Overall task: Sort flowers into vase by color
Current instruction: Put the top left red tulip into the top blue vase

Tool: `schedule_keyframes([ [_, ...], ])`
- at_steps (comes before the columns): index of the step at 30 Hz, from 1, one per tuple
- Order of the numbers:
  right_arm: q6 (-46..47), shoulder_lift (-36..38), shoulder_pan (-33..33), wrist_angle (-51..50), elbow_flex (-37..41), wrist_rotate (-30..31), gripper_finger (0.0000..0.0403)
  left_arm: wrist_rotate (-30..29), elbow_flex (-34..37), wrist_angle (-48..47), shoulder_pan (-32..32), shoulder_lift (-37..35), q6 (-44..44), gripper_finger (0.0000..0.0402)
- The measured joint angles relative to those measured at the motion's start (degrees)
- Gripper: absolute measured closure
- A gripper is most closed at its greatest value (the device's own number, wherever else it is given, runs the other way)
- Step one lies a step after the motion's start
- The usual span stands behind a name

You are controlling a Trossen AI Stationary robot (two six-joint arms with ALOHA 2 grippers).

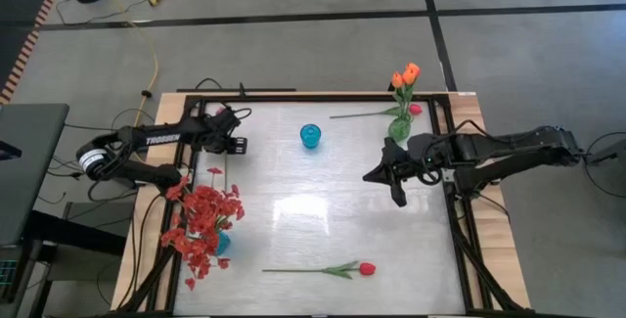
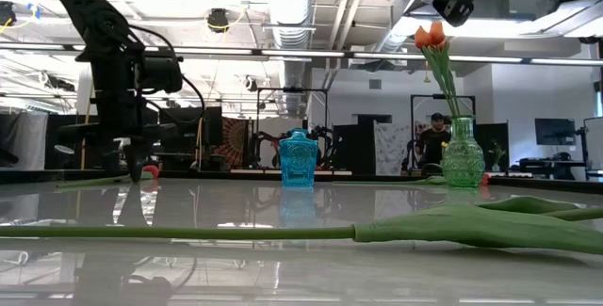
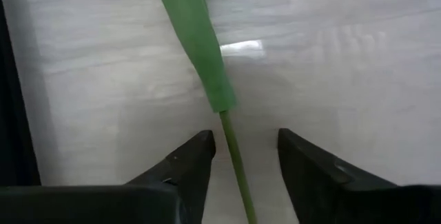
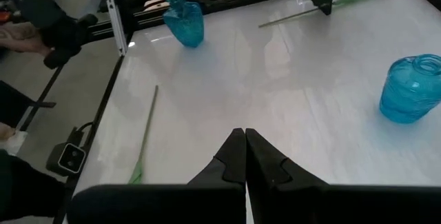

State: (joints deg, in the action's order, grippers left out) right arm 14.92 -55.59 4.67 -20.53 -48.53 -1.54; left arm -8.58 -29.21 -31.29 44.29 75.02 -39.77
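Green stem (image 3: pixel 238 162) running between its parted fingers, our left hand (image 1: pixel 213 161) is reaching down over a tulip lying near the desk's left edge, not yet clamped. Beside it, we are seeing the red sprays (image 1: pixel 202 222) already standing in a blue vase (image 1: pixel 222 244), and across the desk (image 1: pixel 323 210) the orange tulips (image 1: pixel 405 74) in the green vase (image 1: pixel 399 128). A second blue vase (image 1: pixel 310 136) is standing empty. Two red-pink tulips, one at the near edge (image 1: pixel 366 268) and one by the green vase (image 1: pixel 415 109), are lying unsorted. Our right hand (image 1: pixel 395 189) is waiting, fingers together, mid-desk.
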Motion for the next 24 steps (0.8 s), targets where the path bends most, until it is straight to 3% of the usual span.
schedule_keyframes([
  [8,0.11,0.07,0.0,-0.01,-0.67,-0.02,0.0378,-1.45,-1.32,0.2,-3.61,-0.98,-0.48,0.0389],
  [13,0.36,0.12,-0.71,0.15,-3.54,-0.02,0.0378,0.1,-7.38,2.61,-4.77,-7.32,0.15,0.0399],
  [15,4.48,-0.69,-2.22,0.09,-5.26,0.08,0.0378,-0.4,-9.2,5.7,-5.82,-10.6,1.05,0.04],
  [20,11.94,-6.25,-6.14,-0.25,-11.5,0.39,0.0379,1.66,-12.63,23.86,-6.6,-17.5,9.03,0.0401],
  [24,13.39,-10.44,-5.3,-0.02,-16.19,4.39,0.0379,8.53,-12.63,38.63,-6.73,-18.23,10.67,0.0401],
])
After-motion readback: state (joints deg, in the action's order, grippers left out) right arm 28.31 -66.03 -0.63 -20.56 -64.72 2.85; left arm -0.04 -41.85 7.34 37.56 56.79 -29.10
